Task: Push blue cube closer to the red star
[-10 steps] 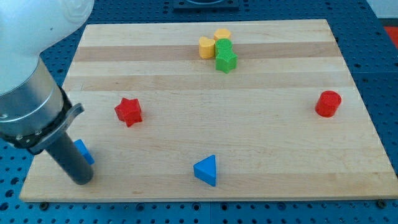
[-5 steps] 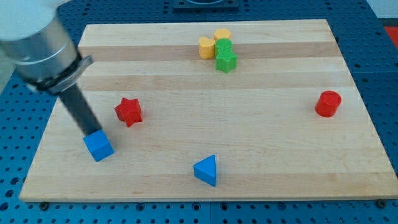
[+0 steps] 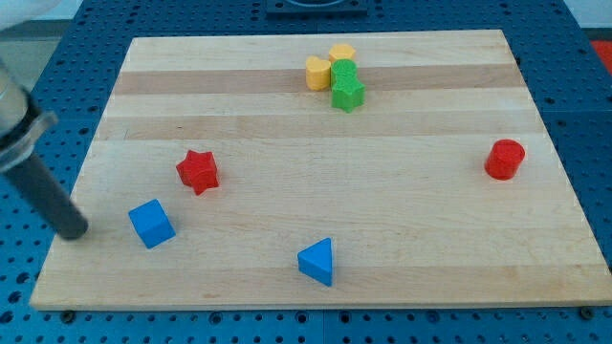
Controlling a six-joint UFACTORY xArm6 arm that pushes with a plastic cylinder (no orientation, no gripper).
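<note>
On the board (image 3: 430, 239): two blue, red, green, yellow blocks each.

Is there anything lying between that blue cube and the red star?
No. In the camera view, only bare wood separates the blue cube from the red star; my tip sits left of the cube.

My tip (image 3: 75, 232) is black; the cube (image 3: 151, 224) is blue, the star (image 3: 198, 171) red, the board (image 3: 402, 191) pale striped wood.

A single camera looks down at a slant from the near edge, framing the whole wooden board (image 3: 316, 115).
</note>
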